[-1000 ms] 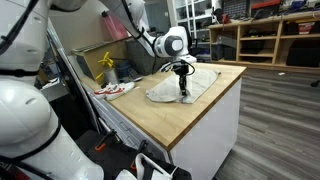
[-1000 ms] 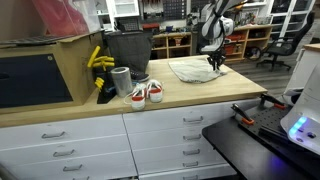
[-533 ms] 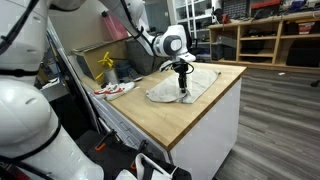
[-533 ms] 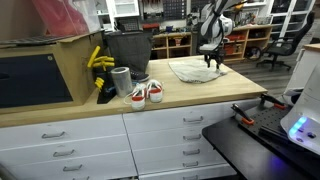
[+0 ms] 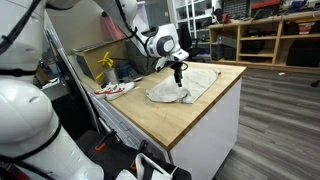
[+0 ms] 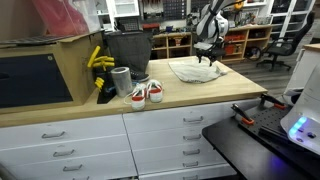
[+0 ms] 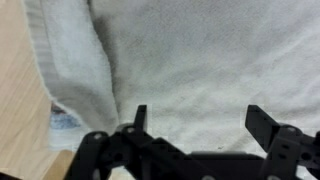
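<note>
White cloth [image 7: 200, 60] lies on the counter [image 7: 18, 120] under spread, empty fingers [image 7: 140, 118].

The towel [image 7: 200, 50] is soft, pale grey cloth with a fuzzy, matt nap (terry-like, as far as the wrist view shows). The countertop [image 5: 205, 115] is light wood, smooth with a faint sheen. The gripper [image 7: 200, 116] looks matt black, plastic or metal. The drawers [image 6: 170, 128] are smooth, white, slightly glossy.
</note>
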`<state>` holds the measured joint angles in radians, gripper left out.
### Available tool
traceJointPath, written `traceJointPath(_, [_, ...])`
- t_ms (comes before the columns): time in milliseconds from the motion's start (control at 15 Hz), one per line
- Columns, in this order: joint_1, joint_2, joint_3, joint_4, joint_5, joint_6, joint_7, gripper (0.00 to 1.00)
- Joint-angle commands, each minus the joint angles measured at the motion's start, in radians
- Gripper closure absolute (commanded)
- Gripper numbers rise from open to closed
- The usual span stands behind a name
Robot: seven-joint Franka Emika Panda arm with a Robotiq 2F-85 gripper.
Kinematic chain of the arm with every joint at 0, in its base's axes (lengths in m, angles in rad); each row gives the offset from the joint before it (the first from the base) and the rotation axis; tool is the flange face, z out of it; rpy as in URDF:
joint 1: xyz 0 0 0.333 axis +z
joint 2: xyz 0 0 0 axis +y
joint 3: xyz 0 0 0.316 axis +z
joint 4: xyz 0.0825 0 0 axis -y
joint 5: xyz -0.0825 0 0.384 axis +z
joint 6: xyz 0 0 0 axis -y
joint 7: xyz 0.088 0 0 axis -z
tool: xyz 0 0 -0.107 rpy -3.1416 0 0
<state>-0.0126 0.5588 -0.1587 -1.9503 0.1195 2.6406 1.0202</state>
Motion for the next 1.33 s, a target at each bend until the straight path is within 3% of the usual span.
traceJointPath(0, [0.025, -0.047, 0.002, -0.089, 0.014, 0.129, -0.031, 0.0])
traceJointPath(133, [0.026, -0.058, 0.02, -0.112, 0.029, 0.142, -0.062, 0.0])
traceJointPath(533, [-0.009, -0.094, 0.144, -0.153, 0.135, 0.02, -0.23, 0.0])
traceJointPath(733, [0.006, -0.1, 0.162, -0.157, 0.18, -0.043, -0.261, 0.0])
traceJointPath(1267, [0.078, -0.054, 0.164, -0.086, 0.242, -0.225, -0.095, 0.0])
